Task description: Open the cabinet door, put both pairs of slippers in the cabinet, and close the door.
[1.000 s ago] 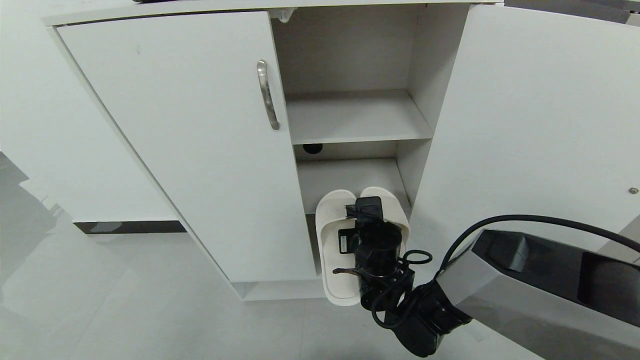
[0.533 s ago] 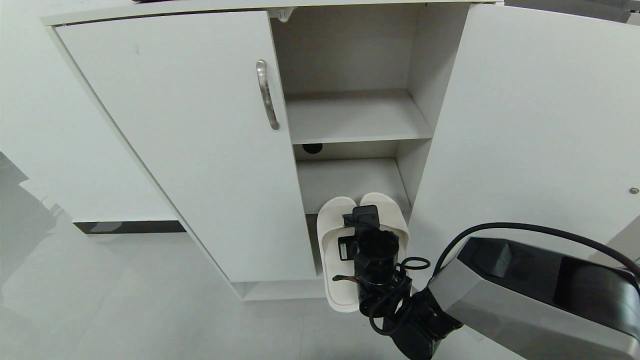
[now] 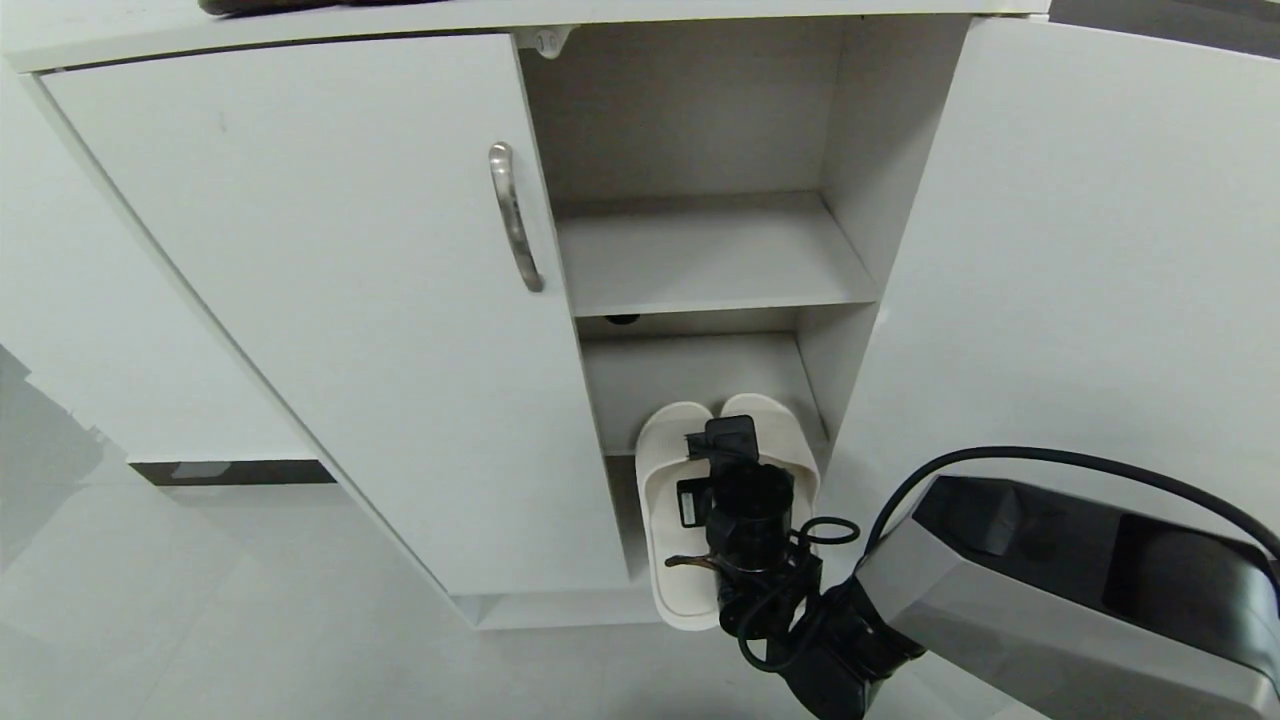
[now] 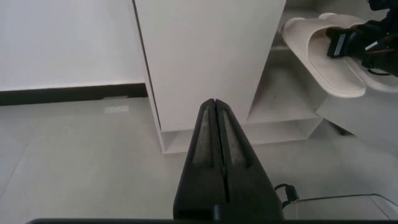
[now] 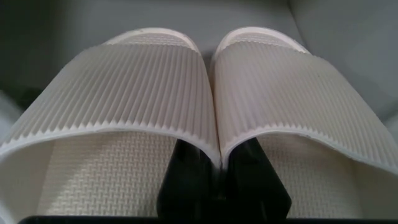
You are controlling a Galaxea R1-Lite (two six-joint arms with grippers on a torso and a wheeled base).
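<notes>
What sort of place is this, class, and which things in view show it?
Probably an indoor hallway or entry area: a white cabinet with one door open and shelves inside, a pale tiled floor, and white slippers that the right gripper holds at a lower shelf.

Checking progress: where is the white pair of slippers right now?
In the head view the white slippers are held by the right gripper at the front edge of the lower shelf, between the closed door and the open door.
</notes>
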